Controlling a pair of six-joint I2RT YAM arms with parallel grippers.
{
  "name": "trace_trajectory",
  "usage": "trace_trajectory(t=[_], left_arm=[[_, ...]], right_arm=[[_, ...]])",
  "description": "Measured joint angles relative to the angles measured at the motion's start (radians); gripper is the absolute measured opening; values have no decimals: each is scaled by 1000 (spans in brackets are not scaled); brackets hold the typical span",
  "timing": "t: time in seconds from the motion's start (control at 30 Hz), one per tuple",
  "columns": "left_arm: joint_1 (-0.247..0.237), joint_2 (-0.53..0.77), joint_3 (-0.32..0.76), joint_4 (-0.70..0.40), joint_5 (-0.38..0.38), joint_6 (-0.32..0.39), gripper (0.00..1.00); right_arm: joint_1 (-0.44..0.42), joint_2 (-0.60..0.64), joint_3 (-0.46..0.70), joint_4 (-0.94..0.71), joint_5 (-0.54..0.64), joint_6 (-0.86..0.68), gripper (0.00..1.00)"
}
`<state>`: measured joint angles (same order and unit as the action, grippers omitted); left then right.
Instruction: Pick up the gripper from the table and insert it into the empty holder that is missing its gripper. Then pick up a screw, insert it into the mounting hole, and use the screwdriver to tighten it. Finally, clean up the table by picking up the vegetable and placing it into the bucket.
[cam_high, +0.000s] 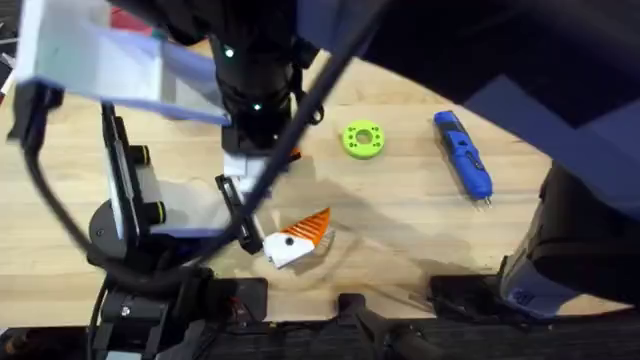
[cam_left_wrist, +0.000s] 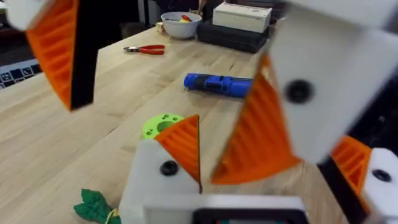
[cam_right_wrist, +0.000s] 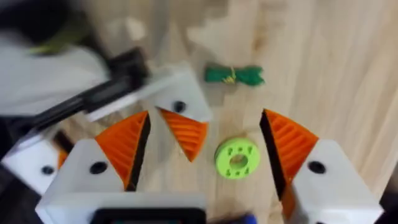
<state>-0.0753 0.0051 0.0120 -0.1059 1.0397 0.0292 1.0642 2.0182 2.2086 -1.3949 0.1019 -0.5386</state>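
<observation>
Orange, the gripper (cam_high: 312, 226) sits seated against the white holder (cam_high: 283, 249) on the left arm above the wooden table (cam_high: 400, 210), just ahead of the right gripper (cam_right_wrist: 205, 152), whose fingers spread wide. Right gripper (cam_left_wrist: 161, 87) hangs wide apart above it; lime-green disc (cam_right_wrist: 237, 157), vegetable (cam_right_wrist: 235, 75) and screwdriver (cam_high: 463, 155) lie beyond

The vegetable (cam_left_wrist: 94, 207) is cut off by the frame edge; the right arm (cam_high: 255, 75) looms blurred overhead.
</observation>
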Motion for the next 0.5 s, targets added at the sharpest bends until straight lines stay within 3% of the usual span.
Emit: trace_trajectory(t=[0.13,0.37,0.5], left_arm=[[0,0,0,0,0,0,985],[0,0,0,0,0,0,985],[0,0,0,0,0,0,985]], right_arm=[[-26,-15,0,0,54,133,994],[-118,-158,-2,2,82,346,994],[-188,-249,-73,25,89,451,994]])
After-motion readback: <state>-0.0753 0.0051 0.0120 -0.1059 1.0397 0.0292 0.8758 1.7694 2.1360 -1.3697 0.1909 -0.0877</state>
